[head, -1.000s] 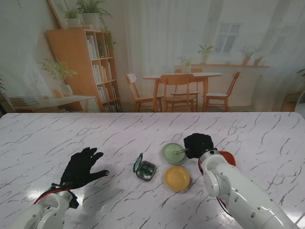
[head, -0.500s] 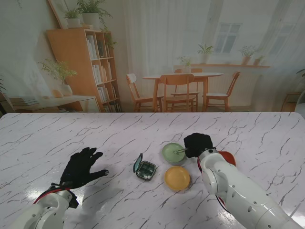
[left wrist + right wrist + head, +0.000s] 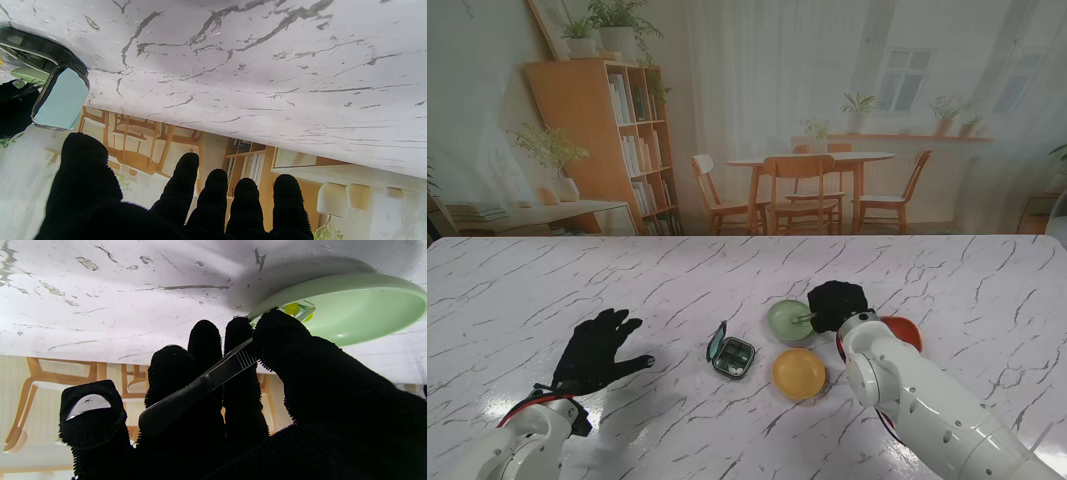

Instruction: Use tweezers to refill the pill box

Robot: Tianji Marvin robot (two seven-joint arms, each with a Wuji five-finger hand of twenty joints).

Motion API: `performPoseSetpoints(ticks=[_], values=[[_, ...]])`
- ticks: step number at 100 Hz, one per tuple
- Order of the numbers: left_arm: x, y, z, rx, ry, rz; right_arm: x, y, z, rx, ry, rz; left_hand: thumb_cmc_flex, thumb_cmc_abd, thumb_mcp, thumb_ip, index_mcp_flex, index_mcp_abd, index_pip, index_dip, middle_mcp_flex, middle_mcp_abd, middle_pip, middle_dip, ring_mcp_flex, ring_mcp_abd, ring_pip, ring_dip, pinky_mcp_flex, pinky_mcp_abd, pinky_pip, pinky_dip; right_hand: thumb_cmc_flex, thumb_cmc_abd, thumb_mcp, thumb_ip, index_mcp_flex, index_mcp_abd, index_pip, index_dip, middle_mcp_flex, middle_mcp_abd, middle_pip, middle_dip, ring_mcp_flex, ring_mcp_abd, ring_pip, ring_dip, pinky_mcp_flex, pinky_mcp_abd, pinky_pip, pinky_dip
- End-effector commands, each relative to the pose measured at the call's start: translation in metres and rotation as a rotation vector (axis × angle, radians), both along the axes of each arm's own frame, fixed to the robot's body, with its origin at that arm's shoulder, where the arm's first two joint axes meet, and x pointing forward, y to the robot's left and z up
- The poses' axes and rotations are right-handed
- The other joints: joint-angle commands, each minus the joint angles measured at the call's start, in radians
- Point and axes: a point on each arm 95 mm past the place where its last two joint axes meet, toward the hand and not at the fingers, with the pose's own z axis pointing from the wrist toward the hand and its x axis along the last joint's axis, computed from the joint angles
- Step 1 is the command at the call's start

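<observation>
Stand view: right robot hand [image 3: 837, 304] is edging a little to the robot's left compared with a second ago, now sitting at the rim of the green dish [image 3: 791, 321], farther from me than the yellow dish [image 3: 798, 372]. It is clamped on the tweezers [image 3: 213, 375], thumb pressing the shank against the fingers [image 3: 204, 340].

Right wrist view: tweezer tips are reaching into the green dish [image 3: 350, 306], right at a small yellow pill [image 3: 292, 309]. Cannot tell whether the tips are actually closing on it or only touching.

Pill box [image 3: 731, 355] is sitting open on the tabletop [image 3: 727, 270], lid tilted up, just left of the yellow dish and well apart from the working hand; unchanged over the last second. A red dish [image 3: 903, 329] is showing partly behind the right forearm.

Left robot hand [image 3: 599, 350] is hovering above the tabletop, fingers spread, holding nothing; no shift in it. Its wrist view is showing the raised pill box lid [image 3: 60, 100] off to the side.

Reading: the small leftward shift looks like fine positioning for the pick. Transfer to the box is not yet begun; box contents are too small to judge.
</observation>
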Motion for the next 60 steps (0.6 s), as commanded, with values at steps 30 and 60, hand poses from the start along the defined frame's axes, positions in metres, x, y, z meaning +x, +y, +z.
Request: performPoseSetpoints(ticks=[30, 60], values=[[-0.0048, -0.0011, -0.0041, -0.017, 0.015, -0.010, -0.0005, 0.0074, -0.0005, 0.005, 0.009, 0.002, -0.007, 0.035, -0.020, 0.013, 0.012, 0.016, 0.007, -0.013, 0.002, -0.003, 0.011, -0.004, -0.020, -0.021, 0.013, -0.011, -0.007, -0.035, 0.023, 0.013, 0.047, 0.036, 0.056, 0.020, 0.058, -0.083, 0.088, 0.030, 0.023, 0.043, 0.058, 0.025, 0.026, -0.099, 0.030, 0.010, 0.030, -0.586, 0.085, 0.014], [-0.0049, -0.0010, -0.0048, -0.018, 0.013, -0.012, -0.0006, 0.0061, 0.0019, 0.002, 0.025, 0.001, -0.006, 0.034, -0.020, 0.013, 0.011, 0.017, 0.007, -0.013, 0.001, -0.002, 0.011, -0.004, -0.021, -0.020, 0.014, -0.011, -0.007, -0.036, 0.024, 0.013, 0.044, 0.019, 0.092, 0.024, 0.087, -0.085, 0.103, 0.034, 0.049, 0.044, 0.077, 0.027, 0.046, -0.097, 0.049, 0.012, 0.046, -0.591, 0.103, 0.017]])
